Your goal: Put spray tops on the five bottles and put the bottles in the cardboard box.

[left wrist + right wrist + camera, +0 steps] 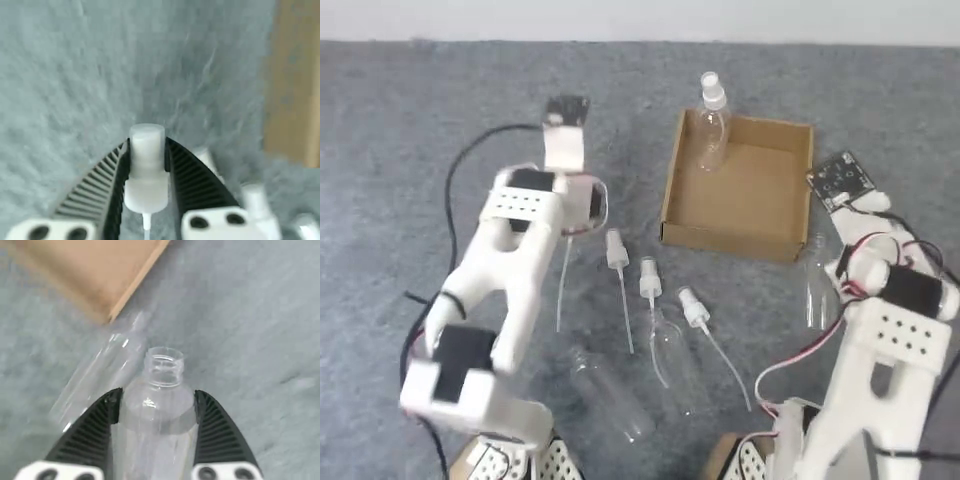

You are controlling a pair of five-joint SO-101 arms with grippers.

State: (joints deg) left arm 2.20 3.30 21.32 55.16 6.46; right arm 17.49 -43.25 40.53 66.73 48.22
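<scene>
- A grey carpeted surface [400,150] covers the whole work area and its far edge meets a pale white wall [620,20]; a wide stretch of carpet lies open at the far left.
- The left gripper [146,145] has its black ribbed fingers closed on a white plastic spray top [146,185], whose thin tube hangs below.
- Nearer the arm bases, a clear uncapped plastic bottle [610,395] lies on its side.
- A loose white spray top with long tube [617,250] lies on the carpet.
- Beside it, a second white spray top [650,280] sits at the neck of a clear lying bottle [672,365]; I cannot tell whether it is screwed on.
- A third loose spray top [693,308] lies just to the right.
- The shallow brown cardboard box [725,240] holds a topped clear bottle [712,130] at its far-left corner; open carpet runs behind it.
- A clear bottle beside the box corner [815,290] lies near the right arm.
- The right gripper [157,392] clamps an open-necked clear bottle [157,430].
</scene>
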